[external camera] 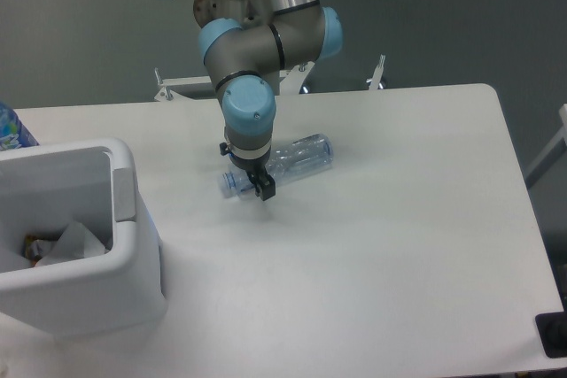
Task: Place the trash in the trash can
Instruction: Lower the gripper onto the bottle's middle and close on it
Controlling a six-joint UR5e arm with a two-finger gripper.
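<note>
A crushed clear plastic bottle [299, 156] with a blue cap lies on its side on the white table, cap end pointing left. My gripper [256, 183] is down over the bottle's neck end and looks open, one black finger [265, 189] on the near side and the other hidden behind the bottle. The bottle still rests on the table. The trash can [133, 245], a large white bin, stands at the front left. Inside it lies a crumpled white wrapper [78, 241].
A blue-labelled bottle [11, 127] shows at the far left edge behind the bin. A metal frame [182, 86] stands past the table's back edge. A black object [553, 335] sits at the front right corner.
</note>
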